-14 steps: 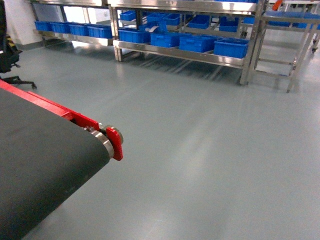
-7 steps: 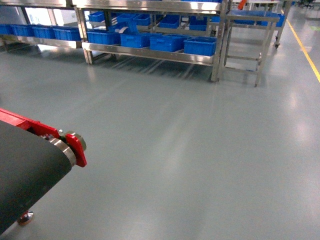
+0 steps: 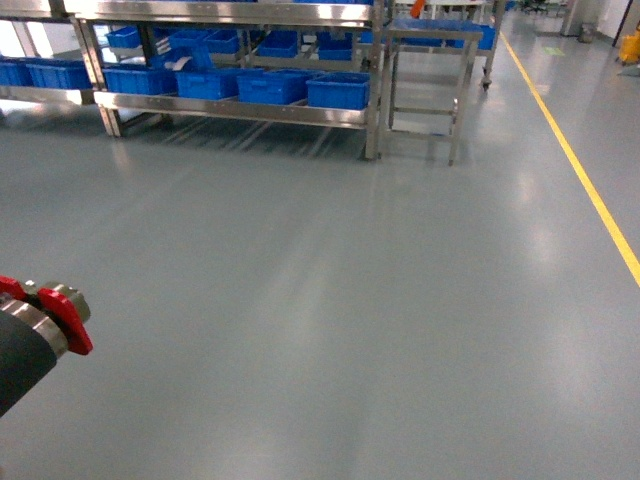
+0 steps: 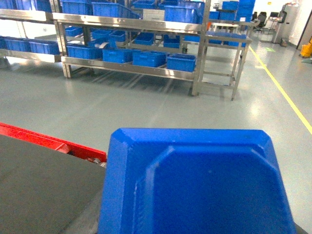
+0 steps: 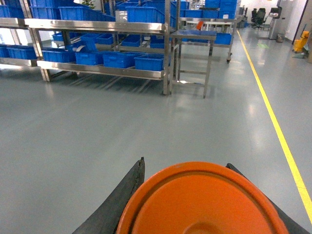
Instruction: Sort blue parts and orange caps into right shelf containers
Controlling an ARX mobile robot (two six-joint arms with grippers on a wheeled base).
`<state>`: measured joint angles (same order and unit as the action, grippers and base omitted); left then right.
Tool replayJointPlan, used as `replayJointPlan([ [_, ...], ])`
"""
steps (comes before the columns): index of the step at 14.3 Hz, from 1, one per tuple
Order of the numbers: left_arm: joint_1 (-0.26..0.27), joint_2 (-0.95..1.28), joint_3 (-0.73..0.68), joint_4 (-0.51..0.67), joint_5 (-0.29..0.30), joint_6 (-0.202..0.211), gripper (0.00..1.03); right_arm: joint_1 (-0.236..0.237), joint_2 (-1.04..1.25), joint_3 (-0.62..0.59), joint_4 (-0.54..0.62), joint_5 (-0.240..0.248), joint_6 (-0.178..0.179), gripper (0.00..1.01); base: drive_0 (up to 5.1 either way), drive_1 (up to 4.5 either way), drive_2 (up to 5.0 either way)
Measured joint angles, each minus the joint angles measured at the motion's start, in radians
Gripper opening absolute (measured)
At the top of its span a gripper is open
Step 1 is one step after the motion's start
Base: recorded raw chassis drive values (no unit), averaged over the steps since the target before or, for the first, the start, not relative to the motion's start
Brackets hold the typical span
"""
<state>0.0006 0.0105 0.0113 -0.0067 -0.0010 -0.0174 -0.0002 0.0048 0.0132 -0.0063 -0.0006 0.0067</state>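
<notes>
A blue part (image 4: 195, 185) with a raised bevelled rim fills the lower left wrist view, just past the belt's edge. It covers my left gripper's fingers, which are shut on it. In the right wrist view an orange cap (image 5: 200, 204), a round disc with a raised ring, sits between the two black fingers (image 5: 129, 195) of my right gripper (image 5: 185, 162), which is shut on it. The steel shelf (image 3: 230, 108) with blue crates (image 3: 338, 90) stands far off across the floor. Neither gripper shows in the head view.
The conveyor's red end with its roller (image 3: 50, 315) is at the lower left of the head view, and its dark belt (image 4: 44, 185) lies to the left of the blue part. A small steel table (image 3: 430, 35) stands right of the shelf. A yellow floor line (image 3: 590, 200) runs along the right.
The head view has swung to the right: the shelf and the conveyor end have slid leftward in the picture, and the yellow line has come into view.
</notes>
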Motion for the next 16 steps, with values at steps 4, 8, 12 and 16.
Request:
replayJointPlan([
  [4, 0.0, 0.0, 0.0, 0.0, 0.0, 0.0, 0.41, 0.0, 0.0, 0.0, 0.0, 0.0, 0.0, 0.42, -1.7, -1.66, -1.7],
  [8, 0.0, 0.0, 0.0, -0.001, 0.0, 0.0, 0.41, 0.0, 0.0, 0.0, 0.0, 0.0, 0.0, 0.42, -1.5, -1.53, -1.5],
  [12, -0.001, 0.0, 0.0, 0.006, 0.001, 0.0, 0.41, 0.0, 0.0, 0.0, 0.002, 0.0, 0.0, 0.42, -0.7, 1.42, -2.8],
  [16, -0.001, 0.0, 0.0, 0.0, 0.001, 0.0, 0.41, 0.0, 0.0, 0.0, 0.0, 0.0, 0.0, 0.42, 0.0, 4.23, -4.3],
])
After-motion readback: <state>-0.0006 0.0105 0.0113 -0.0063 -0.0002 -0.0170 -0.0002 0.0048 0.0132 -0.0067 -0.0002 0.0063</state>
